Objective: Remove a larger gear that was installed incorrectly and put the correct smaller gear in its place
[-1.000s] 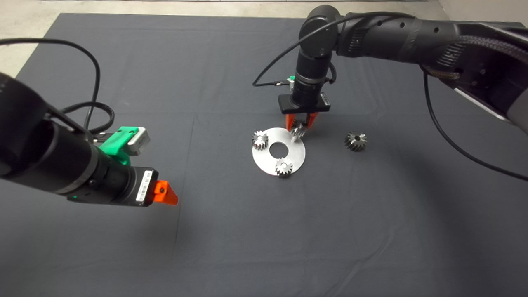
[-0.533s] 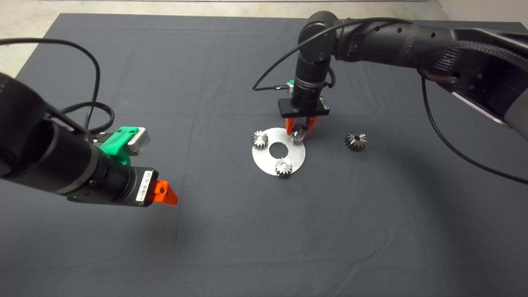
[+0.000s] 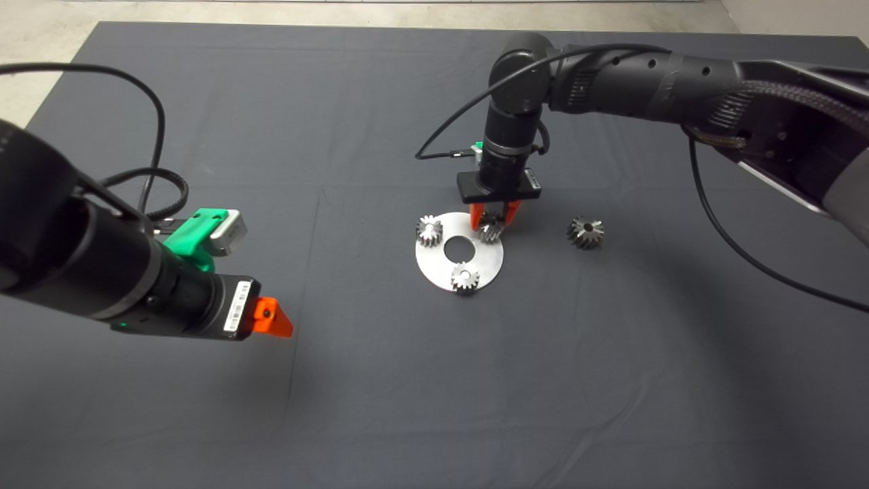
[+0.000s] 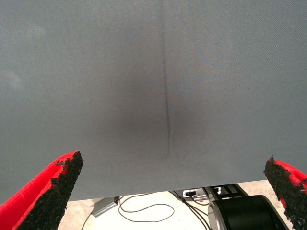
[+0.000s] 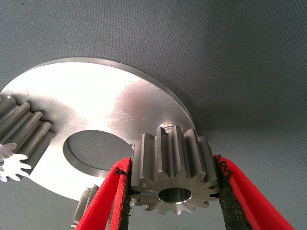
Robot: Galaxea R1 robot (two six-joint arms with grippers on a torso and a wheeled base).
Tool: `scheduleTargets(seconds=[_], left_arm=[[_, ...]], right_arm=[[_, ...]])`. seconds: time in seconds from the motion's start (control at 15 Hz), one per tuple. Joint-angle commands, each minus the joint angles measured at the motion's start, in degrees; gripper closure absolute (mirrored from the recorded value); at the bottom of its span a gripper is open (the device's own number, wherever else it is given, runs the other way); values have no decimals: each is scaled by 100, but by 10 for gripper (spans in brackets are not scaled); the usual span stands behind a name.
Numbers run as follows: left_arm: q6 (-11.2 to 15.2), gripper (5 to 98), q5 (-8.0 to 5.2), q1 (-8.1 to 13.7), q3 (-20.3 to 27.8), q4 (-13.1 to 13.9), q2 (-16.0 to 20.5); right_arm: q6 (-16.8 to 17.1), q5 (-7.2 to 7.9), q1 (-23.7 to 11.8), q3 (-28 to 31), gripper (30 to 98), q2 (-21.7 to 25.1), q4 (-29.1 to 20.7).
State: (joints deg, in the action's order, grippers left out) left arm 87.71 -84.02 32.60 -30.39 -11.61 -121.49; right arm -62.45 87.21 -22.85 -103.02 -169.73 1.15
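The dark mat point(image 3: 339, 407) covers the table; on it, near the middle, lies a round steel plate point(image 3: 485, 261) with a centre hole; two small gears point(image 3: 428, 231) and point(image 3: 465, 277) are set on the plate's rim area. The right arm point(image 3: 631, 75) is reached in over the plate, its wrist pointing straight down; the left gripper point(image 3: 271, 319) is parked low over the mat well to the side, its fingers point(image 4: 53, 191) spread wide with nothing between them. The larger gear point(image 3: 585, 232) is already off the plate, lying on the mat beside it and apart from it. The right gripper point(image 5: 172, 191) is closed on the smaller gear point(image 5: 171, 175), which is held by its toothed flanks just above the plate's edge, over what seems to be a short peg point(image 5: 168, 128). The seating step is judged to be under way; the gear could be jammed or tipped if bore and peg are not lined up, since the peg is mostly hidden behind the gear; the plate, seemingly lying loose, could be shoved across the mat by a skewed push; the gear could also be dragged off if the fingers are withdrawn before it is fully down.
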Motion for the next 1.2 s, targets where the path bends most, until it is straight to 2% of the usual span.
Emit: scheduleTargets(seconds=[0.0, 0.6, 0.73, 1.0, 1.13], left_arm=[[-17, 61, -27, 36, 16, -44, -3], [-26, 61, -27, 28, -9, -44, -3], [-26, 61, -45, 28, -18, -44, 6], [-45, 61, -53, 28, -79, -46, 6], [-170, 61, -62, 28, -158, -44, 15]], right_arm=[[-21, 771, -158, 91, 886, -21, -62], [-21, 770, -168, 152, 851, -39, -44], [-21, 771, -168, 232, 802, -30, -53], [-21, 771, -194, 417, 754, -21, -44], [-81, 767, -297, 732, 713, 8, -35]])
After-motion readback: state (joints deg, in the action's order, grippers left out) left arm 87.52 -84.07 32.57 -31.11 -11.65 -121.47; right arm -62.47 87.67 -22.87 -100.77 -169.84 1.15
